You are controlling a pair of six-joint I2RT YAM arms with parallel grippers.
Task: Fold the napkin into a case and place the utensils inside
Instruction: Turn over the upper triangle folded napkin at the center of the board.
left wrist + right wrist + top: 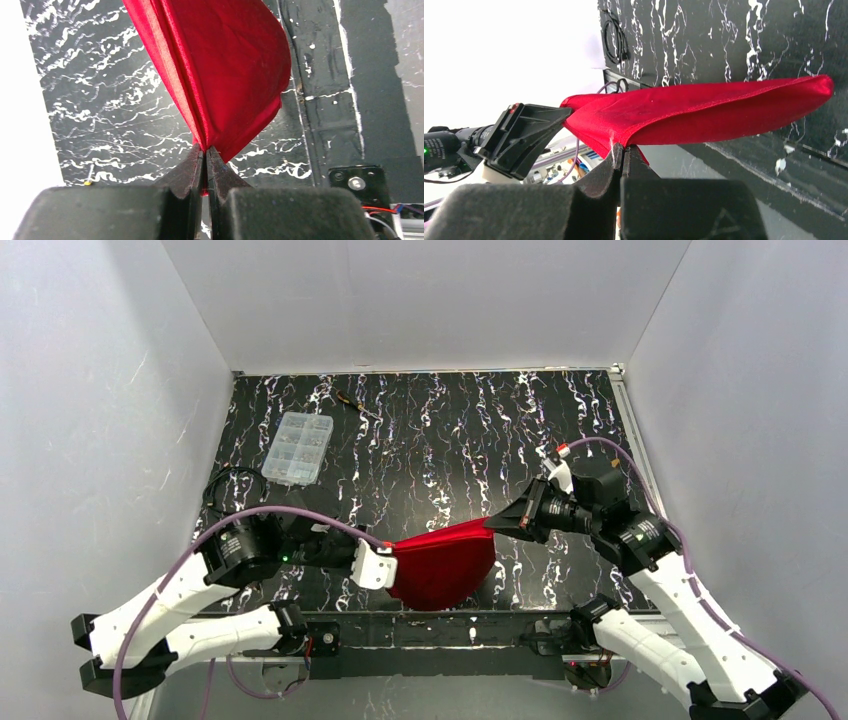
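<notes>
Table (420,440): black surface with white veining, enclosed by white walls (450,300). Napkin (445,565): red, doubled over, held up as a slack pouch over the table's near edge, strung between the 2 grippers. Left gripper (383,565): jaws clenched on the napkin's left end. Right gripper (492,522): jaws clamped on its right end. Clear compartment box (297,448): far left of the table, well apart from the napkin. Black cable coil (232,485): near the box, on its near side. Thin tool (352,400): by the far edge.
</notes>
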